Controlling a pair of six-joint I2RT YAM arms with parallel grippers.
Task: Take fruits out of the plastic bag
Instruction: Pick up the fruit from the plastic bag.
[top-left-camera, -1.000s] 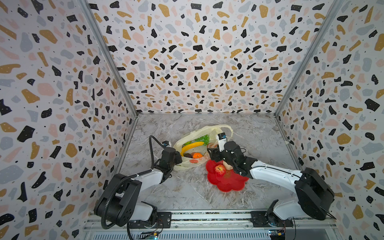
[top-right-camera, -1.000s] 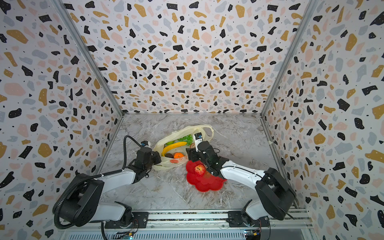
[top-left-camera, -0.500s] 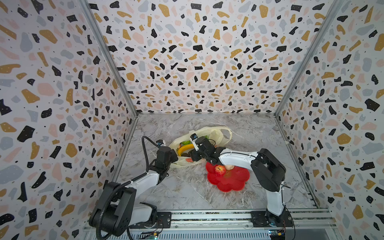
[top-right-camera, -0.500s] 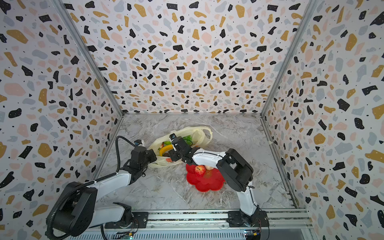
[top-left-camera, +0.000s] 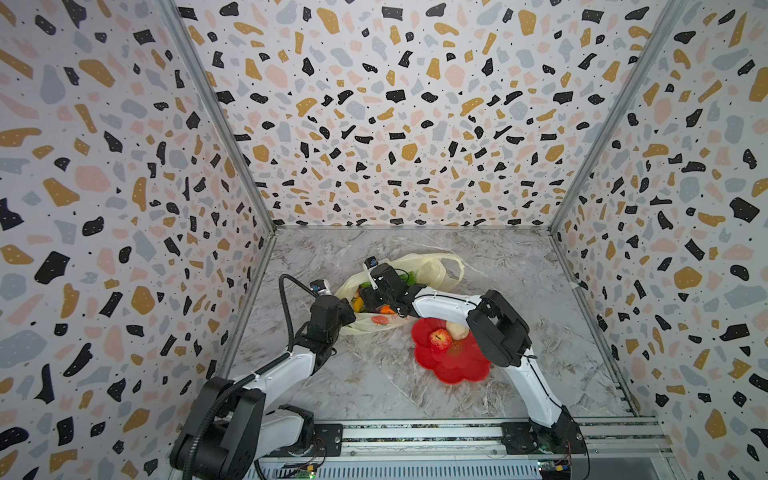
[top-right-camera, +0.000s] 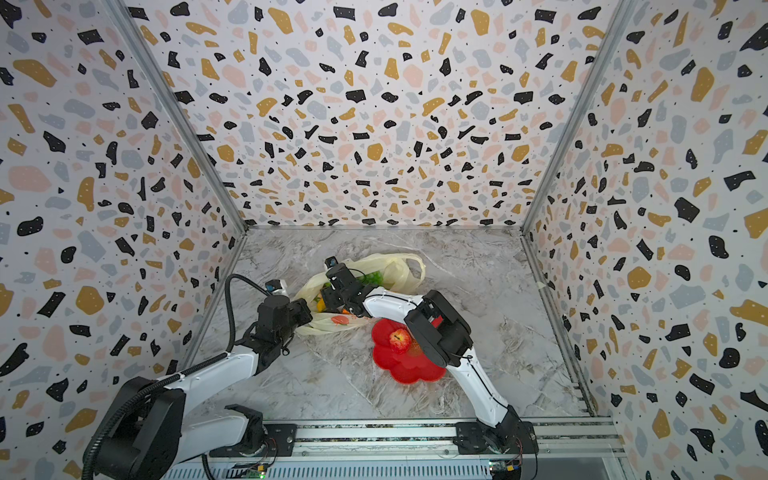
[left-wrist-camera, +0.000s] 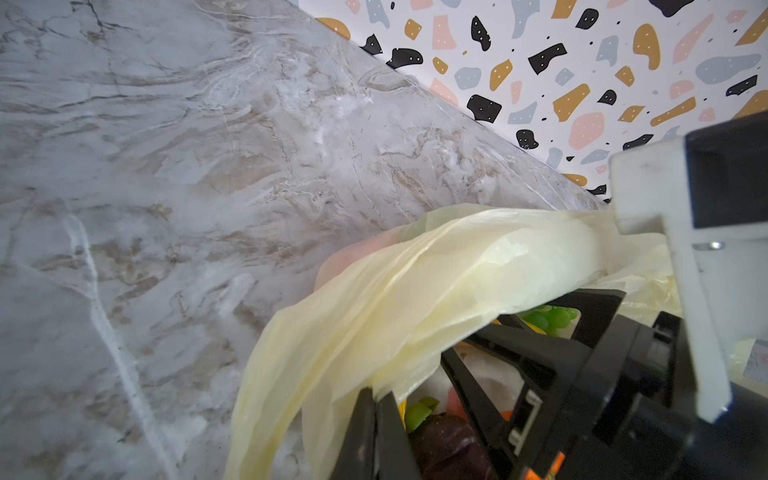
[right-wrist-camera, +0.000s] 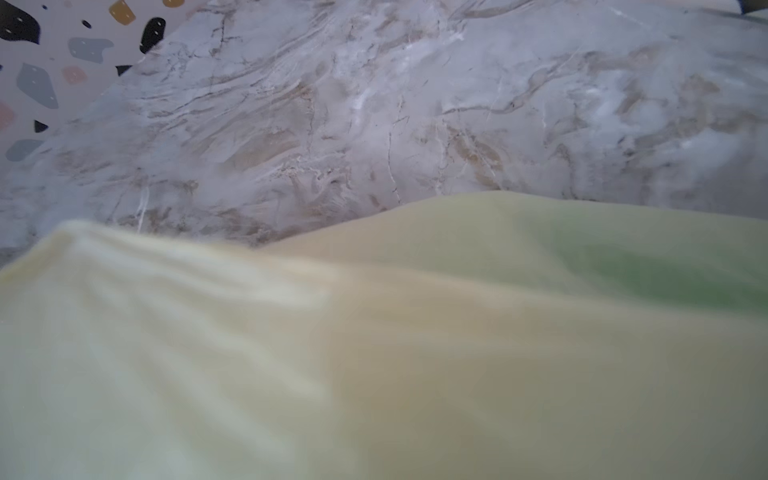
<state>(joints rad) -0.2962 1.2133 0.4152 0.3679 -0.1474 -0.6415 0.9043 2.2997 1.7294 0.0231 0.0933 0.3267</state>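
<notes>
The pale yellow plastic bag (top-left-camera: 432, 268) (top-right-camera: 395, 266) lies at mid table with its mouth toward the left. My left gripper (left-wrist-camera: 376, 405) (top-left-camera: 347, 313) is shut on the bag's rim, holding the film (left-wrist-camera: 415, 291) up. My right gripper (top-left-camera: 365, 301) (top-right-camera: 328, 301) reaches into the mouth; its black fingers (left-wrist-camera: 482, 390) stand apart, open. Inside I see green grapes (left-wrist-camera: 548, 318) (top-left-camera: 409, 276), a yellow piece (top-left-camera: 356, 303), an orange (top-left-camera: 387, 309) and a dark purple piece (left-wrist-camera: 449, 440). A red apple (top-left-camera: 439, 340) (top-right-camera: 400, 340) and a beige pear-like piece (top-left-camera: 457, 330) lie outside the bag. Bag film (right-wrist-camera: 374, 353) covers the right wrist view.
A red flower-shaped plate (top-left-camera: 457, 370) (top-right-camera: 407, 370) under the right forearm holds the apple and the pear-like piece. Terrazzo walls (top-left-camera: 395, 124) enclose the marble table (top-left-camera: 374, 382) on three sides. The bag's loop handles (top-left-camera: 455, 266) trail toward the back right.
My right gripper has moved left from above the plate into the bag's mouth. My left gripper has closed on the bag's rim and shifted slightly up and to the left.
</notes>
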